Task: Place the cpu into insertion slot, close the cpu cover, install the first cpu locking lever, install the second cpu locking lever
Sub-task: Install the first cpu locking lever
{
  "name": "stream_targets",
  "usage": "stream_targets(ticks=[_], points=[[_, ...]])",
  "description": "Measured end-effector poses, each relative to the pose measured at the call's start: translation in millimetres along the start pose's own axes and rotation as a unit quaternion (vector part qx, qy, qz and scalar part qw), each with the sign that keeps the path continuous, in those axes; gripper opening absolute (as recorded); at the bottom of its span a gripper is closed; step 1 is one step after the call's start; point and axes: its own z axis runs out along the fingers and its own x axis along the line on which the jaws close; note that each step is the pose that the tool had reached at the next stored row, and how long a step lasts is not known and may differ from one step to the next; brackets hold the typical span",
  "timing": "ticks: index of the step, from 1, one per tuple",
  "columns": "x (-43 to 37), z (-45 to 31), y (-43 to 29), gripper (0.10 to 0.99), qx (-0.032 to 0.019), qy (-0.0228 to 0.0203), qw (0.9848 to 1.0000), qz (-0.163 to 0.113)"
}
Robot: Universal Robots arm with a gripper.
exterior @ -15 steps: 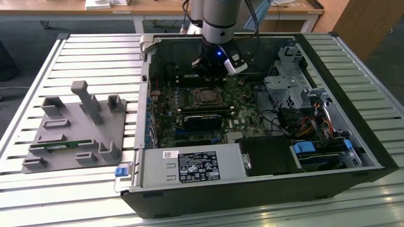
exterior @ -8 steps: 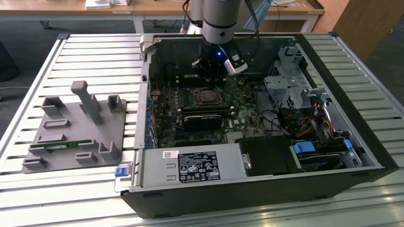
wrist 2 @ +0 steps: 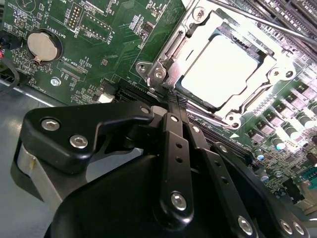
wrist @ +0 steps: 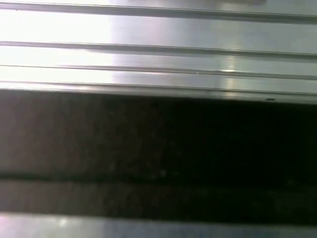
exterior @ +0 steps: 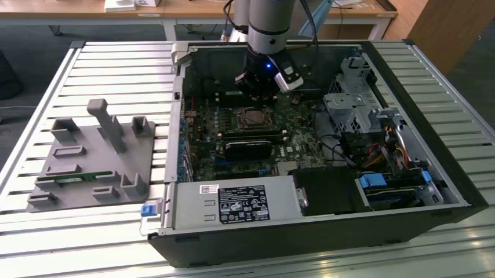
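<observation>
Your claw (wrist 2: 174, 101) sits narrow, fingers drawn together, tips at the edge of the cover (wrist 2: 198, 22), gripping nothing you can make out. The cpu (wrist 2: 220, 69) lies seated in the slot (exterior: 253, 119), its pale face showing through the cover's window; the cover is down flat. The open case (exterior: 309, 231) rests on the slatted tabletop (exterior: 116, 63).

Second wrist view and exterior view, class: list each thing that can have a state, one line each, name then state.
cpu: seated in the insertion slot, face up.
cpu cover: closed down flat over the cpu's edges.
insertion slot: occupied.
end effector: fingers together, tip at the cover's edge.
computer case: lying on its side, side panel off, open.
</observation>
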Motion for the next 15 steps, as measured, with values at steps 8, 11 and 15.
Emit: stream_targets(ticks=[8, 11, 15], points=[[0.0, -0.4, 0.0, 0.106, 0.003, 0.0002, 1.0, 0.0], [0.0, 1.1, 0.0, 0.106, 0.0053, 0.0002, 1.0, 0.0], [0.0, 2.2, -0.1, 0.106, 0.0086, 0.0002, 1.0, 0.0]])
